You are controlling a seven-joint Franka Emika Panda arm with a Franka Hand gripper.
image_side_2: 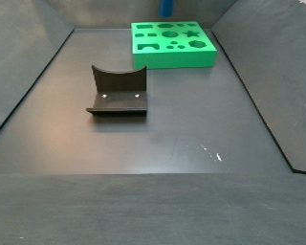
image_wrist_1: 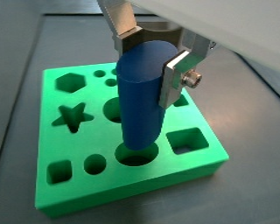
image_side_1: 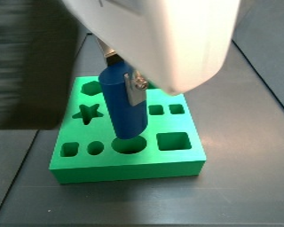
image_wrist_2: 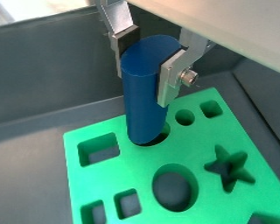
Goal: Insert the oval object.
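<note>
My gripper (image_wrist_1: 154,66) is shut on the oval object (image_wrist_1: 140,105), a glossy blue peg, with the silver fingers clamped on its upper end. The peg stands nearly upright over the green block (image_wrist_1: 178,166), and its lower end is still just above an oval hole (image_wrist_1: 136,156) near the block's edge. Both wrist views show this, with the gripper (image_wrist_2: 150,66) on the peg (image_wrist_2: 143,96) over the block (image_wrist_2: 130,171). A side view shows the gripper (image_side_1: 123,75), the peg (image_side_1: 123,111) and the block (image_side_1: 132,164). In a side view the block (image_side_2: 172,59) lies far back, with only the peg's lower end showing above it.
The block has other holes: a star (image_wrist_1: 71,115), a hexagon (image_wrist_1: 70,82), squares and circles. The dark fixture (image_side_2: 118,96) stands on the grey floor in front of the block. Grey walls rise around the floor.
</note>
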